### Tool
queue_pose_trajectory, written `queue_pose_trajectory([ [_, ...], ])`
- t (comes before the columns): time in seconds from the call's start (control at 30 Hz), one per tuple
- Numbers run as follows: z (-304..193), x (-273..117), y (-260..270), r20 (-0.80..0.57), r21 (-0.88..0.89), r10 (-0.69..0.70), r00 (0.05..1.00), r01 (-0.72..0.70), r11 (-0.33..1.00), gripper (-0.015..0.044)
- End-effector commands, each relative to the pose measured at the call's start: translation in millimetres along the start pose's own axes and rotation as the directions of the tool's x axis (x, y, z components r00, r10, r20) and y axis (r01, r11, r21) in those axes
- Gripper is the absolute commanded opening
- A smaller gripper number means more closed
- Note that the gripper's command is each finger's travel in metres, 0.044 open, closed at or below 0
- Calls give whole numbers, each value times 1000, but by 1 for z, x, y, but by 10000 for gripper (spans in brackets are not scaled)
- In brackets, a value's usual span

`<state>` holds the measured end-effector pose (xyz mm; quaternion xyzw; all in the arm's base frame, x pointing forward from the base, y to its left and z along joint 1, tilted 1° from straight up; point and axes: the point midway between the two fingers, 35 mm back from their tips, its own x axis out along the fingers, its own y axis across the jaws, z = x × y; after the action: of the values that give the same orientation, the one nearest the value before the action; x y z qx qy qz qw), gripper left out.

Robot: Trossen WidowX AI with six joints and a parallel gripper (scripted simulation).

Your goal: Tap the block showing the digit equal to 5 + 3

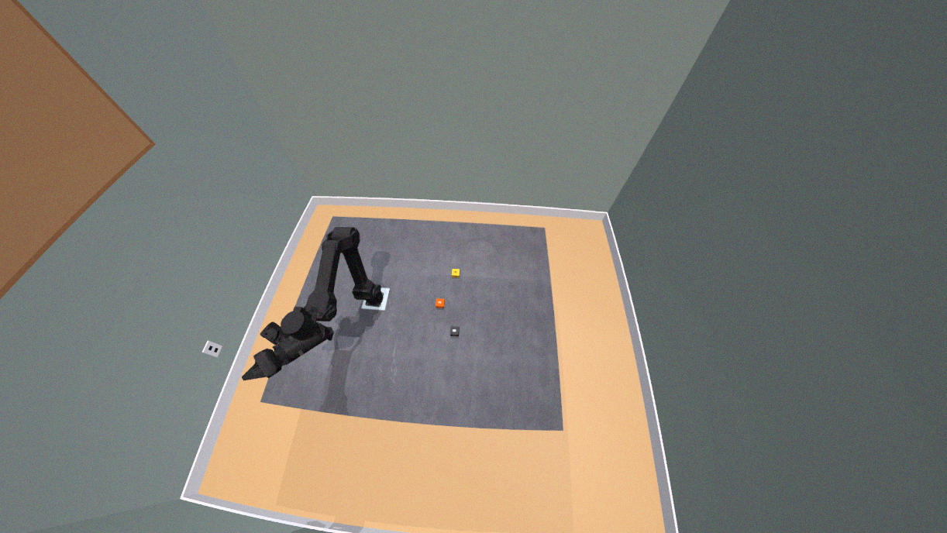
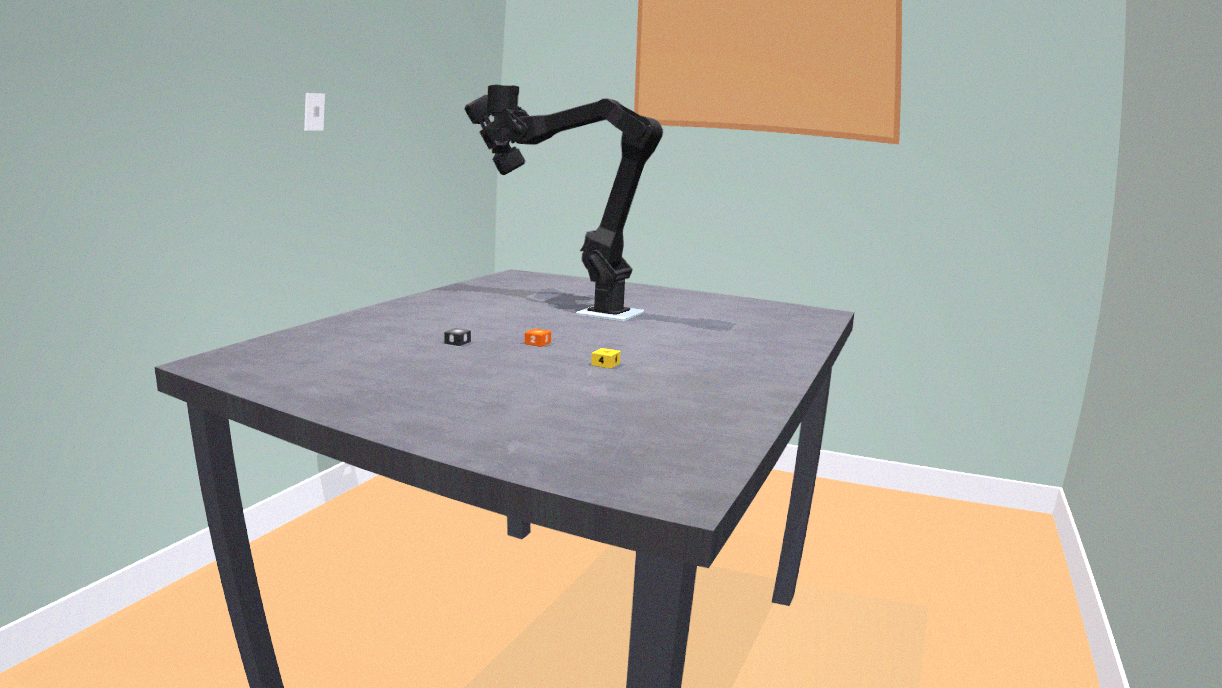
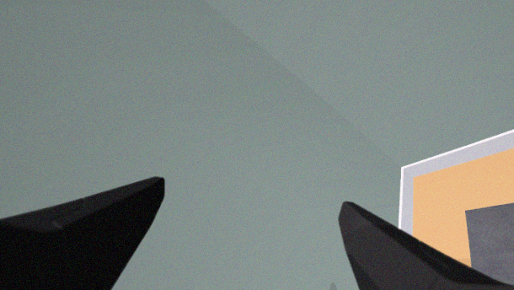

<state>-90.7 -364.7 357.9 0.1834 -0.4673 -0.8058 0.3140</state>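
Observation:
A black block stands on the grey table; its small white digit looks like an 8. An orange block shows a 2 in the exterior view. A yellow block shows a 4 there. The three blocks stand apart. My gripper is open, with nothing between its fingers. It is raised high above the table, well away from all three blocks. No block shows in the wrist view.
The arm's base stands on a pale plate on the table. Green-grey walls stand around it. A brown board hangs on one wall.

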Motion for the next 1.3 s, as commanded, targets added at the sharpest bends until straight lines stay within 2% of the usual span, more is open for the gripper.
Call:
queue_pose_trajectory([
  [0.0,-2,-1,0,-6,-6,1,1000,-1,1000,400],
  [0.1,-30,-11,6,-100,-100,10,995,-20,995,400],
  [0.27,-114,-59,17,-395,-388,9,919,-175,905,400],
  [0.43,-188,-130,19,-664,-578,-59,746,-461,674,400],
  [0.57,-231,-199,8,-809,-575,-162,565,-703,418,400],
  [0.73,-258,-293,-17,-881,-376,-337,331,-924,75,400],
  [0.87,-258,-367,-45,-851,-101,-497,170,-981,-163,400],
  [0.97,-245,-418,-69,-782,138,-619,79,-945,-295,400],
  [1.07,-224,-464,-94,-680,378,-733,20,-847,-374,400],
  [1.17,-198,-499,-116,-570,572,-821,-2,-718,-396,400],
  [1.27,-184,-514,-126,-513,655,-858,-2,-647,-390,400],
])
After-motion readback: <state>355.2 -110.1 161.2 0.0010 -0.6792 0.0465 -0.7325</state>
